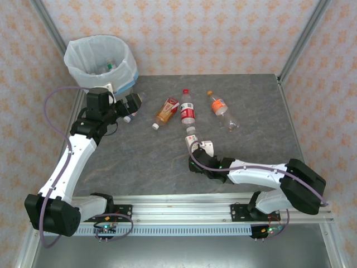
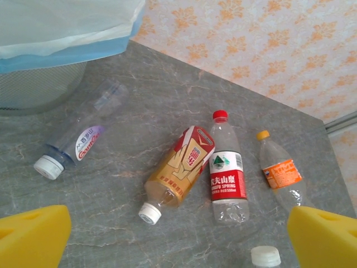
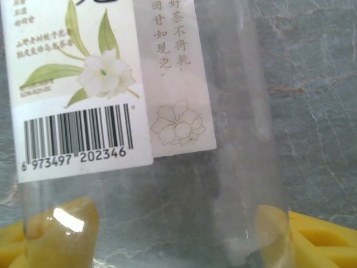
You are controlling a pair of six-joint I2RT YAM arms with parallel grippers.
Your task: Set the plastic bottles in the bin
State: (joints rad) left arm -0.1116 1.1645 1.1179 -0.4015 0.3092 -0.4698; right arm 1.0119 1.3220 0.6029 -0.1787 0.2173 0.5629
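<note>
Grey stone-patterned counter (image 1: 139, 162) lies bare across its near half, from 4 round to 8 o'clock, and also along the 3 o'clock edge. The bin (image 1: 100, 58) stands at the 11 o'clock corner, close to the papered walls (image 1: 223, 33), with its white, blue-edged bag folded over the rim.

The left fingers (image 1: 133, 103) hang just beside the bin at its 5 o'clock side, spread wide and holding nothing. In the left wrist view their yellow pads (image 2: 33, 234) sit in the two lower corners. A purple-labelled bottle (image 2: 78, 145) lies under them, with its base near the bin wall.

Three bottles lie in a row around 12 o'clock, near each other but apart: a brown bottle (image 1: 166, 110), a red-labelled bottle (image 1: 188, 109) and an orange-labelled bottle (image 1: 223, 110). The last of these is well clear of the right edge.

At the counter's middle the right fingers (image 1: 203, 148) are closed against both sides of a clear white-labelled bottle (image 3: 167, 111), which lies on the stone with its cap close to the base of the red-labelled bottle.
</note>
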